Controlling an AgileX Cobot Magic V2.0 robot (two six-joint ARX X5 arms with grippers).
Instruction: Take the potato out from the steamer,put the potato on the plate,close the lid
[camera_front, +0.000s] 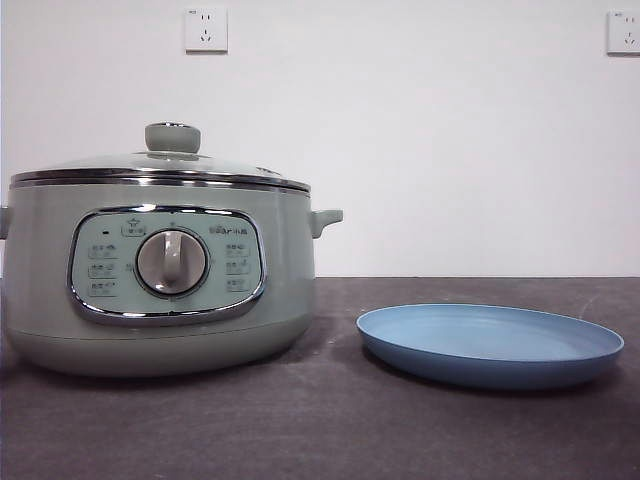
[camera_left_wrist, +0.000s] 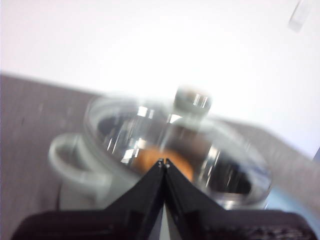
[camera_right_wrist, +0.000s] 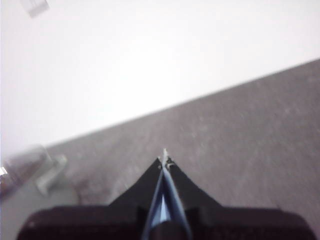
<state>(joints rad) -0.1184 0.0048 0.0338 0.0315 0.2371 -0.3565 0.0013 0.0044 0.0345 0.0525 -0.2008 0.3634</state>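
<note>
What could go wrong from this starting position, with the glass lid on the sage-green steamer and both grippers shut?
1. The round glass lid with its pale green knob covers the sage-green steamer; the shut left gripper must open first, and the small knob could slip.
2. The orange-brown potato shows only blurred through glass, so a grasp may misjudge it.
3. The light-blue plate lies close beside the steamer; a lifted lid could knock it. The right gripper waits shut.
</note>
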